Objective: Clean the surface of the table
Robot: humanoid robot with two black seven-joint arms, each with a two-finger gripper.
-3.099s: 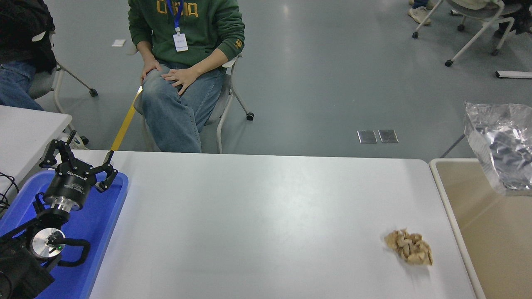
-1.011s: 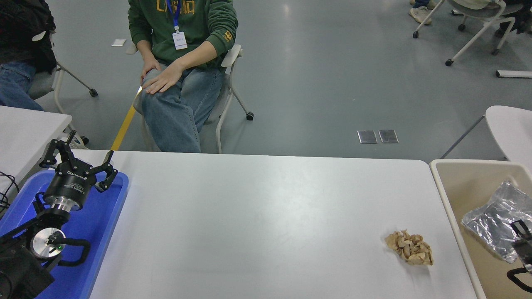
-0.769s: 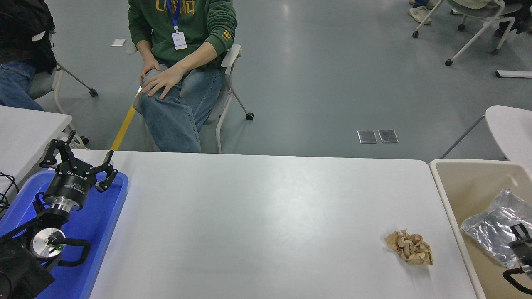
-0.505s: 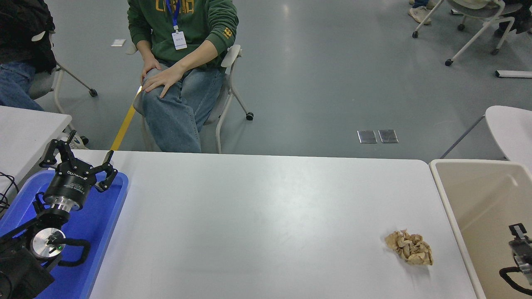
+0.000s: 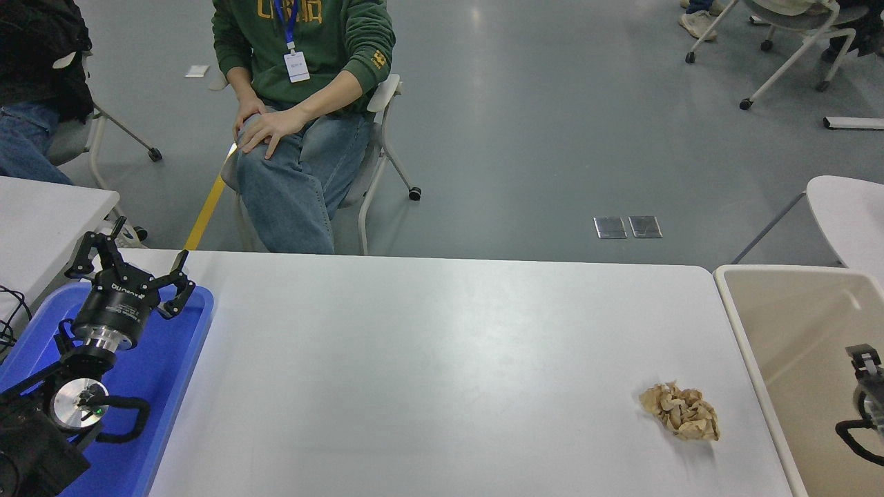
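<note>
The table surface (image 5: 428,359) is a wide white top filling the lower middle of the head view. A crumpled brown paper wad (image 5: 680,412) lies on it near the right end. My right gripper (image 5: 863,362) shows only partly at the right edge, low over the beige bin (image 5: 787,310), well right of the wad. Nothing can be seen in it. My left gripper (image 5: 131,266) is parked at the lower left above a blue tray (image 5: 166,386), open and empty.
The beige bin stands against the table's right end. A smaller white table (image 5: 41,207) is at the left and a round white one (image 5: 846,214) at the right. A person in a green hoodie (image 5: 304,41) sits beyond the far edge.
A silver bag that hung above the bin went down into it with my right gripper and is now out of sight. The wad and left arm have not moved.
</note>
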